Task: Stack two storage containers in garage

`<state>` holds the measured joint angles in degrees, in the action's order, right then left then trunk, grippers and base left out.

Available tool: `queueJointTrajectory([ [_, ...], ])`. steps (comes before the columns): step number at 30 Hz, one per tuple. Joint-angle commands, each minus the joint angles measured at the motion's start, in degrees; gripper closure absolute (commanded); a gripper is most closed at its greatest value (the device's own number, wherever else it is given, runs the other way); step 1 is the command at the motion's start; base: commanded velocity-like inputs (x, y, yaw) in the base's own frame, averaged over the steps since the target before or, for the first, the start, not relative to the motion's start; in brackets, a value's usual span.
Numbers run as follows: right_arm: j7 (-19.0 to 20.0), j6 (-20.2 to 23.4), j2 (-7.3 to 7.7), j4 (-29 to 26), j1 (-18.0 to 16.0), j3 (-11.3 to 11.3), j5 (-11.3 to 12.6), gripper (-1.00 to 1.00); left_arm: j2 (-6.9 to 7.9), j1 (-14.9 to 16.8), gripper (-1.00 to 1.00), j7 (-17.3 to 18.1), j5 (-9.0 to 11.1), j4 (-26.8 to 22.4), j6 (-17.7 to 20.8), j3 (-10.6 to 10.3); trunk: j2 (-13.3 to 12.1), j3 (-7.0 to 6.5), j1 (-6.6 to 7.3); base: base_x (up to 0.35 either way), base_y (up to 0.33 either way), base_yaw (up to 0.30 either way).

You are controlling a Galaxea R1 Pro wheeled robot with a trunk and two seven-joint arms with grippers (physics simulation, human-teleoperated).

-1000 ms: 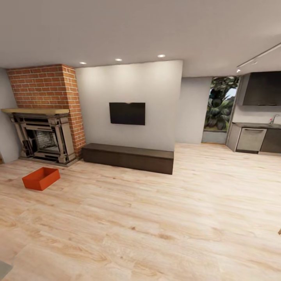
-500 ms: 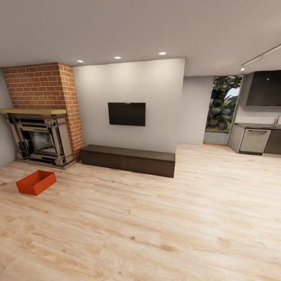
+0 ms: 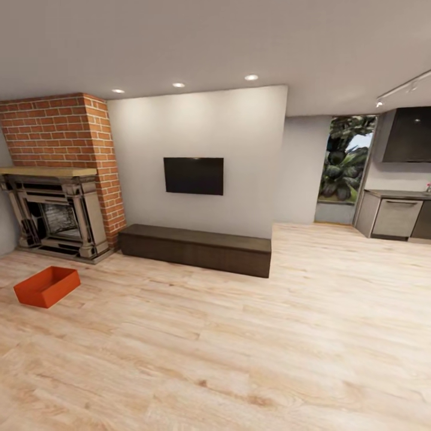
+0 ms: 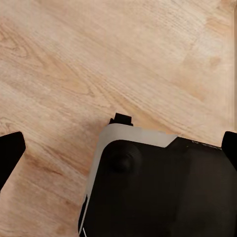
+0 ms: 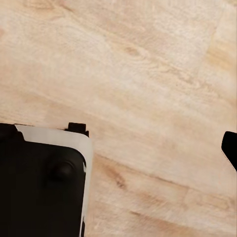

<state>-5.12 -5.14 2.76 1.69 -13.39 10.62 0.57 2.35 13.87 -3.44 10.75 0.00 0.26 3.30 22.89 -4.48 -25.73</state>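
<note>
Head view: we saw one orange bin [image 3: 46, 286] lying on the wood floor [image 3: 239, 347] in front of the fireplace [image 3: 52, 212], left of the low dark bench [image 3: 194, 249]. At both wrists, over bare planks, we saw the jaws spread wide, holding nothing.

Bright, even light from small ceiling lights [image 3: 178, 85]; shadows are soft, edges bend wide-angle, and the floor [image 3: 239, 347] looks slightly blurred.
</note>
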Motion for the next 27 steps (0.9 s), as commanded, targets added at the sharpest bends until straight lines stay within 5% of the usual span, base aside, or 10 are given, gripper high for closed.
queueJointTrajectory([
  [1,-0.2,-0.3,-0.04,0.2,-0.1,0.4,0.1,-1.00,0.00,0.0,-1.00,-0.1,0.2,0.0,0.0,0.3,0.0,0.02,-0.05,0.323,0.000,0.000],
  [16,-0.2,-0.8,0.09,0.2,-0.1,0.3,0.1,-1.00,0.01,0.0,-1.00,-0.1,0.2,0.0,0.0,0.3,0.0,0.02,-0.05,0.323,0.000,0.012],
  [27,-0.2,-0.8,0.09,0.2,-0.1,0.4,0.1,-1.00,-0.02,0.0,-1.00,-0.1,0.2,0.0,0.0,0.3,0.0,0.02,-0.05,0.323,0.000,0.246],
])
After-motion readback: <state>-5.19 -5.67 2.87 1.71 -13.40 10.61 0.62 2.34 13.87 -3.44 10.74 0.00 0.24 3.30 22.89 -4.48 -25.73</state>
